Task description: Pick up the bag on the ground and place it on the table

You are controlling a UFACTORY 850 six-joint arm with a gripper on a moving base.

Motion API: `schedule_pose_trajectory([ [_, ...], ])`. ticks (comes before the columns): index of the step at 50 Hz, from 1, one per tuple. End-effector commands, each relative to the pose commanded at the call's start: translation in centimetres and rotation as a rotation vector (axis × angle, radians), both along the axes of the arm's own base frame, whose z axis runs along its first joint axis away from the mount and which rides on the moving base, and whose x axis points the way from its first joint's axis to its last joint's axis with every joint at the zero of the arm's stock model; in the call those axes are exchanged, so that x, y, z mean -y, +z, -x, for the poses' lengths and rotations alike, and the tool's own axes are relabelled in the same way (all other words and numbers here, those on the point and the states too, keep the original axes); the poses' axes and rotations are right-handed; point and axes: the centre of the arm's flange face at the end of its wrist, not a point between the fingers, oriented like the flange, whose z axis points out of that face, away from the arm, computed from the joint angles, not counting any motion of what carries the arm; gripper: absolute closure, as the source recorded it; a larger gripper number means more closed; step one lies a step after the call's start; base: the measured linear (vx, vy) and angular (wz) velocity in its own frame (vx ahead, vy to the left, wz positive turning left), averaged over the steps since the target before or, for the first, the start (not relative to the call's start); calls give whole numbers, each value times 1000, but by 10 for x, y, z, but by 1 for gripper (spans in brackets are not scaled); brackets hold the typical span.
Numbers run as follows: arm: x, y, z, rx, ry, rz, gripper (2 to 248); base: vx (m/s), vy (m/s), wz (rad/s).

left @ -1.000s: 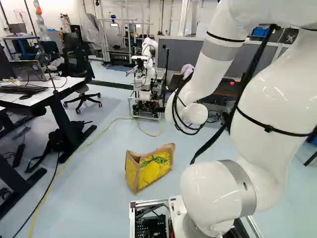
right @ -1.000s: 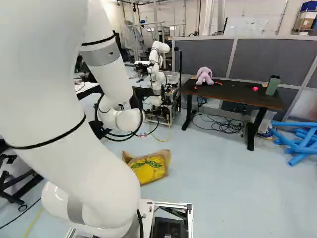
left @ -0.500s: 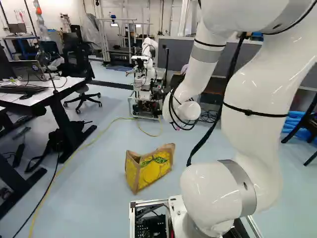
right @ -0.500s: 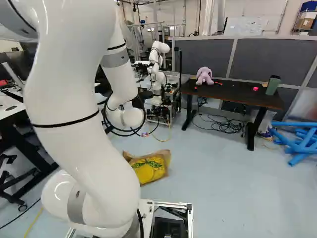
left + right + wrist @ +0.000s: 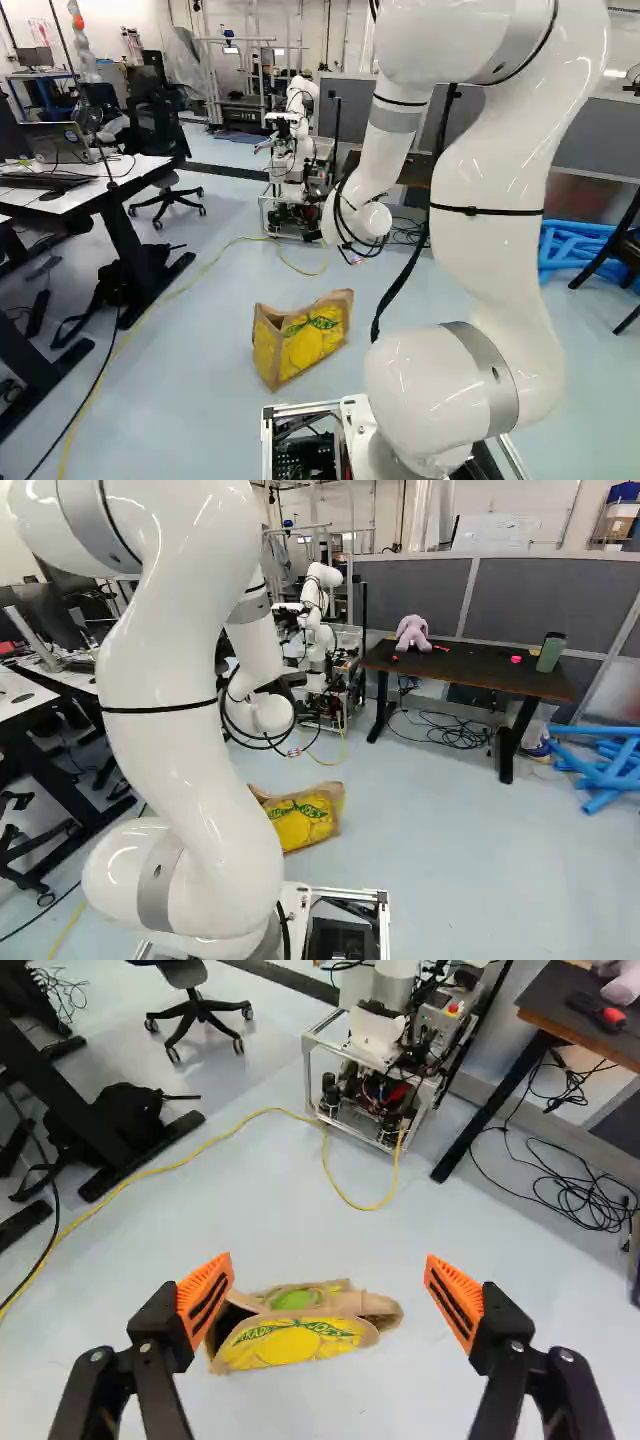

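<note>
Brown, yellow-fronted rectangular bag (image 5: 295, 1345), quantity one, rests on the pale-blue floor (image 5: 480, 880) ahead of one black gripper (image 5: 294, 751), its two orange-padded fingers (image 5: 206, 1302) spread open; one dark rectangular table (image 5: 470, 670) carries one lilac plush toy (image 5: 413, 633).

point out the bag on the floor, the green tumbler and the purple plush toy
bag (image 5: 303, 342), left base view, on its yellow printed side
green tumbler (image 5: 551, 653), right base view, middle of its body
purple plush toy (image 5: 412, 631), right base view, on its head and upper body
</note>
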Motion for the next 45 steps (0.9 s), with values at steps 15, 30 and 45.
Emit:
schedule_pose_trajectory([
  [15,-10,-24,-20,-68,47,22,3,0,0,0],
  [30,-18,-48,-47,-106,85,40,3,0,0,0],
  [45,-24,-72,-76,-133,120,57,3,0,0,0],
])
